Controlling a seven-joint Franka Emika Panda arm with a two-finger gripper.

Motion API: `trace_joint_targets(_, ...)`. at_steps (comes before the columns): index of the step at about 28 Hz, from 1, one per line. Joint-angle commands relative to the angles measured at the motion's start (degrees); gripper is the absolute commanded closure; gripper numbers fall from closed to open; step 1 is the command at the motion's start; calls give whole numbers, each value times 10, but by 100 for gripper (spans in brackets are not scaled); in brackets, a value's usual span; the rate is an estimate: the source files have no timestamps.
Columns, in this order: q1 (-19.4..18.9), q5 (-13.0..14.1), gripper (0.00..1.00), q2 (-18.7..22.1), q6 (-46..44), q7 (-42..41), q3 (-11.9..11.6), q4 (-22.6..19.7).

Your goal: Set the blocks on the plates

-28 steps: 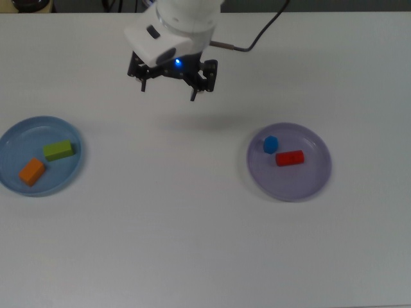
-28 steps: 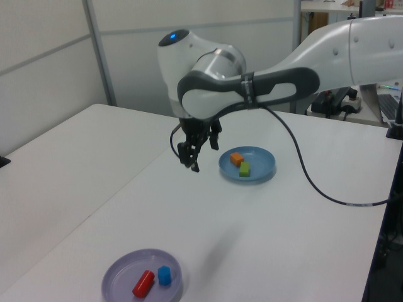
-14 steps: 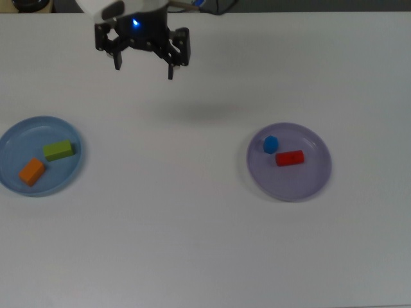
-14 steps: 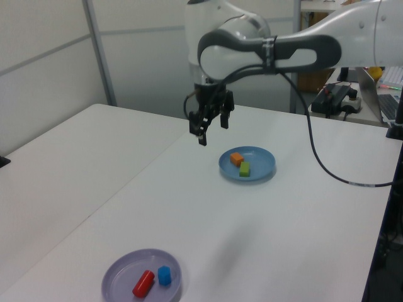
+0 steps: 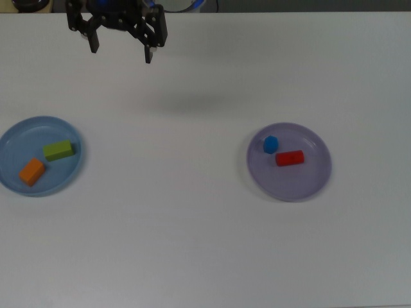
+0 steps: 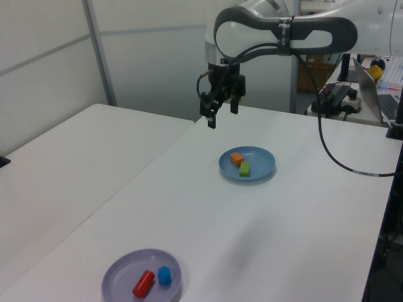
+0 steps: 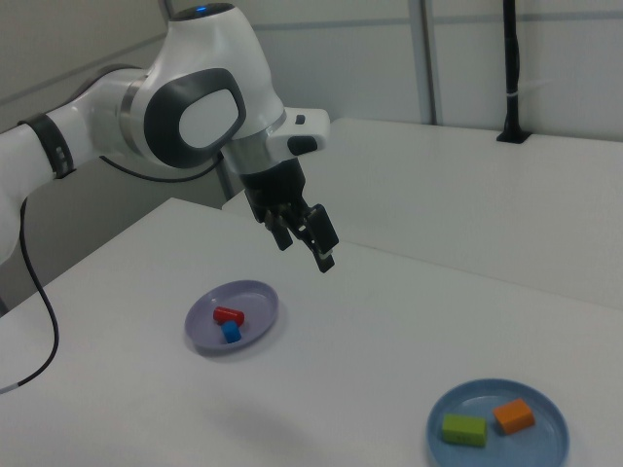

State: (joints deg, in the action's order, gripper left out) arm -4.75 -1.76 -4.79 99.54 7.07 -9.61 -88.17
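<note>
Hovering high over the table, my pincer [image 5: 121,46] is spread and empty. Green block [image 5: 58,150] and orange block [image 5: 31,171] lie on the blue plate [image 5: 13,135]; blue cube [image 5: 270,144] and red block [image 5: 289,158] on the lavender plate [image 5: 314,183]. I judge them light, rigid, best pinched across the short flat sides.
</note>
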Motion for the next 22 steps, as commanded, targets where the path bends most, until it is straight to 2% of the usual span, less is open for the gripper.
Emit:
trace_joint_targets(1, 16, 12, 0, 22, -8, -22, 5, -25)
trace_joint_targets(5, 35, 14, 0, 23, -6, -22, 14, -27)
trace_joint_targets(6, 47, 14, 0, 24, -6, -21, 35, -32)
trace_joint_targets(8, 69, 14, 0, 28, -4, -21, 58, -39)
trace_joint_targets(11, 85, 14, 0, 31, -5, -19, 78, -43)
trace_joint_targets(22, 92, 14, 0, 49, -8, -14, 79, -51)
